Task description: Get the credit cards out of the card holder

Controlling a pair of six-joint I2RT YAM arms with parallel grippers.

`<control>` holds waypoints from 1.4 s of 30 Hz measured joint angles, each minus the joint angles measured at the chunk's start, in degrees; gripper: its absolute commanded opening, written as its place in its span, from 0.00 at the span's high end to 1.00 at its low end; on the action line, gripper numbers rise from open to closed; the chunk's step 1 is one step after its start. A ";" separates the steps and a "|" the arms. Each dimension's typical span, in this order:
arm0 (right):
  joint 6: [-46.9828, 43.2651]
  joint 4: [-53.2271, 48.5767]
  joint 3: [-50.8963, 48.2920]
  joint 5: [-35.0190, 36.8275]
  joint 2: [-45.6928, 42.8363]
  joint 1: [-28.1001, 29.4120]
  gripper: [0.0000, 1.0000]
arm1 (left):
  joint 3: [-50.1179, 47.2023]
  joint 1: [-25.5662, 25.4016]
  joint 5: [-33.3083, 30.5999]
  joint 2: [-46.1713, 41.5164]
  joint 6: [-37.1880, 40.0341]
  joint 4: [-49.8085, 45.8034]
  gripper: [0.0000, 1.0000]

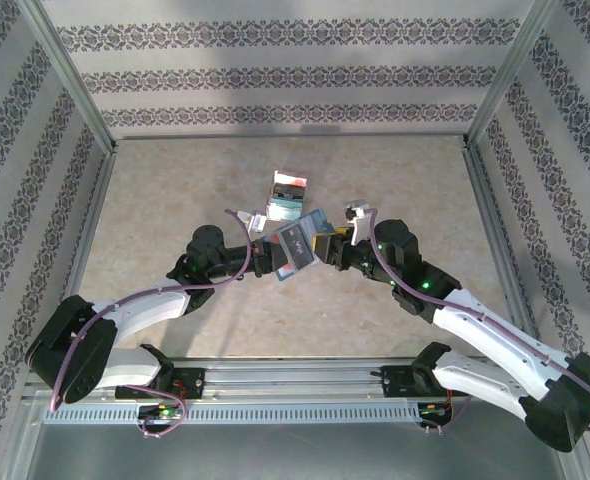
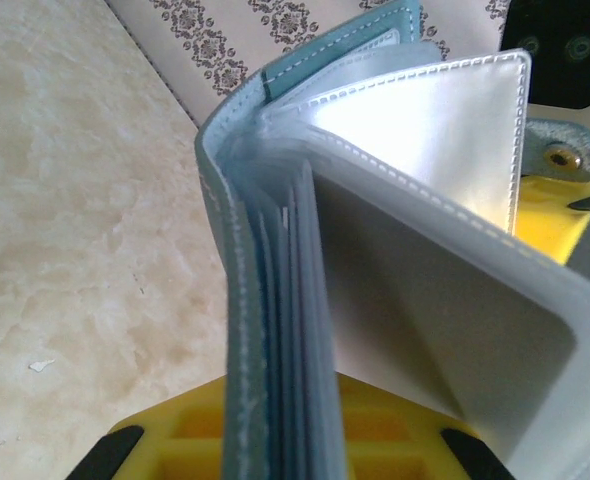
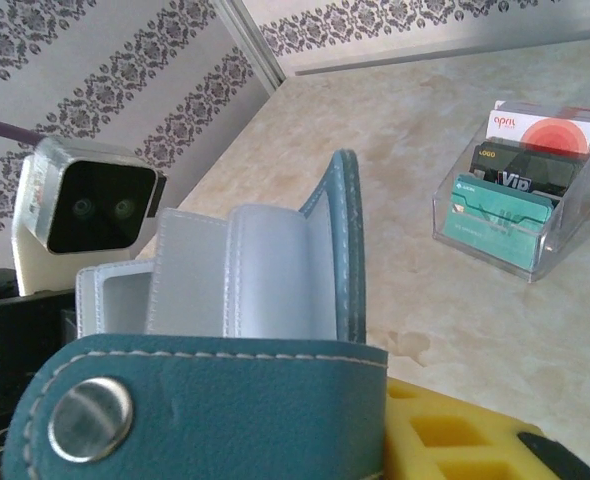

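Card holder: I see the card holder [image 1: 295, 248] lifted off the table at mid-table, hanging between my two arms. Its slate-blue cover [image 2: 230, 330] is open.
Sleeves: in the left wrist view the clear inner sleeves [image 2: 425, 130] fan apart, glossy and pale. At least one of them holds a card.
Upper face: from above, a dark panel with pale lettering shows on the holder. It is a card in a sleeve.
Flap: the closure flap [image 3: 215, 395] with its metal snap [image 3: 92, 418] lies across the bottom of the right wrist view, with the sleeves standing behind it.
Left gripper: the left gripper [image 1: 273, 262] is pressed together on the holder's folded edge. Its yellow pads [image 2: 180, 435] sit on either side of the spine.
Right gripper: the right gripper [image 1: 330, 248] sits at the holder's flap end, with a yellow finger [image 3: 445, 430] just beneath the flap. I cannot tell whether its jaws are pinching the flap or standing clear of it.
Credit cards: three credit cards [image 1: 287, 192] stand in a clear stand. The red-and-white card [image 3: 545, 130] is at the back, the dark card [image 3: 525, 175] is in the middle and the teal-green card [image 3: 500, 215] is in front.
Clear stand: the clear stand [image 3: 575, 225] rests on the table just beyond the holder, apart from both grippers.
Table: the table [image 1: 175, 200] is a beige marbled top, with patterned walls around it.
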 measured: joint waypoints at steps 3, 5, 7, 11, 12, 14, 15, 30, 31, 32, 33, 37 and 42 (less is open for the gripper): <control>0.72 0.02 -0.02 -0.26 -0.79 -0.39 0.56 | 0.00 0.00 0.00 0.00 0.20 -0.04 0.97; 1.36 0.22 -0.11 -0.79 -1.20 -0.90 0.53 | 0.00 0.00 0.00 0.00 0.28 -0.04 0.97; 1.90 0.72 -0.37 -1.99 -1.36 -1.66 0.49 | 0.00 0.00 0.00 0.00 0.28 -0.04 0.97; 3.58 3.39 -1.62 -5.33 -1.33 -3.13 0.41 | 0.00 0.00 0.02 0.00 0.31 -0.04 0.97; 4.11 4.13 -1.97 -6.32 -1.33 -3.43 0.39 | 0.00 0.00 0.02 0.00 0.31 -0.02 0.97; 4.79 5.57 -2.58 -8.09 -1.33 -3.87 0.37 | 0.00 0.00 0.04 0.00 0.31 -0.02 0.97; 5.07 6.19 -2.73 -8.87 -1.33 -4.07 0.36 | 0.00 0.00 0.02 0.00 0.31 -0.02 0.97; 7.13 10.08 -3.06 -12.74 -0.57 -4.22 0.40 | 0.00 0.00 0.11 0.00 0.28 0.00 0.97; 7.13 10.08 -3.15 -12.74 -0.11 -4.22 0.42 | 0.00 0.00 0.20 0.00 0.28 -0.02 0.97; 7.13 10.10 -3.28 -12.74 0.42 -4.22 0.44 | 0.00 0.00 0.26 0.00 0.28 0.00 0.97; 7.13 10.05 -3.39 -12.74 0.92 -4.22 0.45 | 0.00 0.00 0.31 0.00 0.28 0.00 0.97; 7.13 9.81 -3.61 -12.70 2.82 -4.22 0.55 | 0.00 0.00 0.72 0.00 0.28 0.00 0.95; 7.28 9.22 -3.69 -12.33 3.45 -4.22 0.87 | 0.00 0.00 0.85 0.00 0.26 0.00 0.74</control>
